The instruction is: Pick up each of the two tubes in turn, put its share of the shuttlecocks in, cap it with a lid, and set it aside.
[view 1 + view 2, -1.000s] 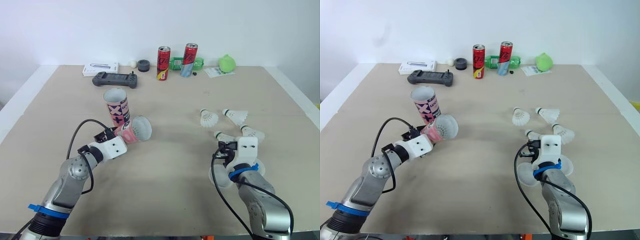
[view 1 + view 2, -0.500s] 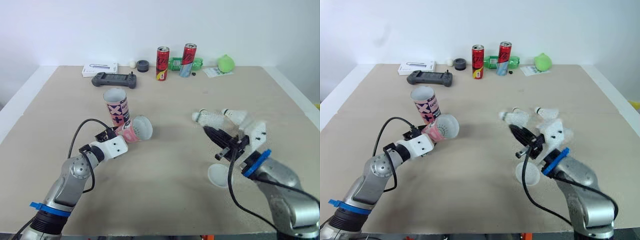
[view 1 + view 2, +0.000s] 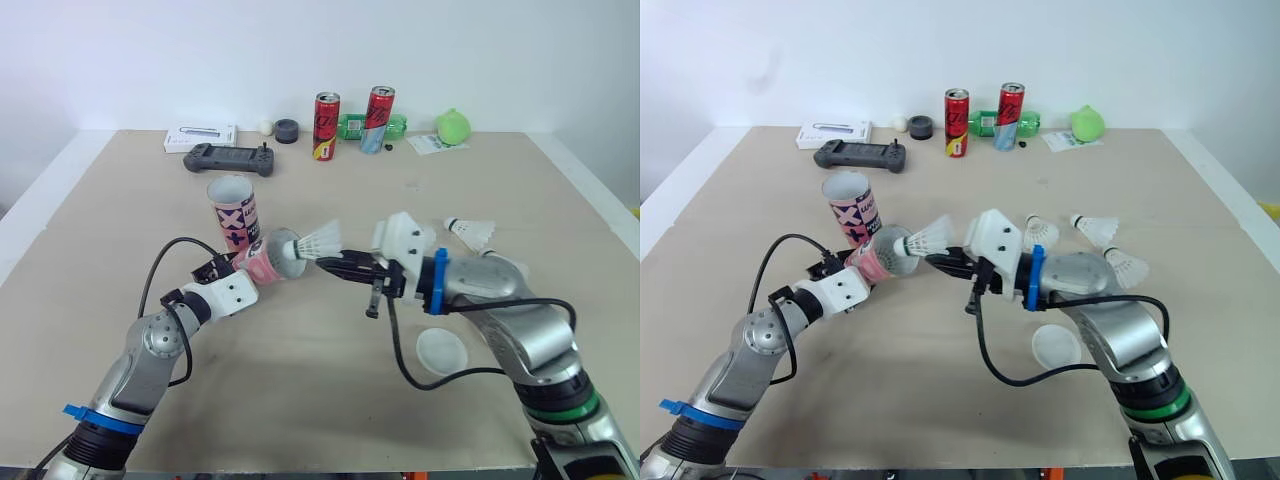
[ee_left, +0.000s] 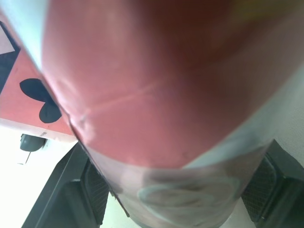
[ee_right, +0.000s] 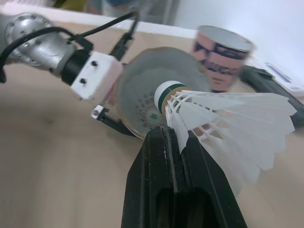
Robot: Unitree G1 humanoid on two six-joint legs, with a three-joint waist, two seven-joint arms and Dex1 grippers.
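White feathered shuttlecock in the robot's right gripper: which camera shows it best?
The right wrist view: the white feathered shuttlecock is close, its cork tip at the mouth of the pink tube. Both eye views show it from afar, side-on.

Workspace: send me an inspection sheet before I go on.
Surface: beige table, no spills seen.
Job's things: pink tube tilted in left claw; second tube upright beyond it; held shuttlecock cork-first at the pink tube's mouth; three loose shuttlecocks and two lids on the right, one hidden under the right arm.
Clutter: two cans, green bottle, game controller, white box at the far edge.
Claws: left claw shut on pink tube; right claw shut on held shuttlecock.
Cables: left cable and right cable loop off the arms.
Surroundings: white wall, blurred things beyond the table edge, an orange thing at the near edge.
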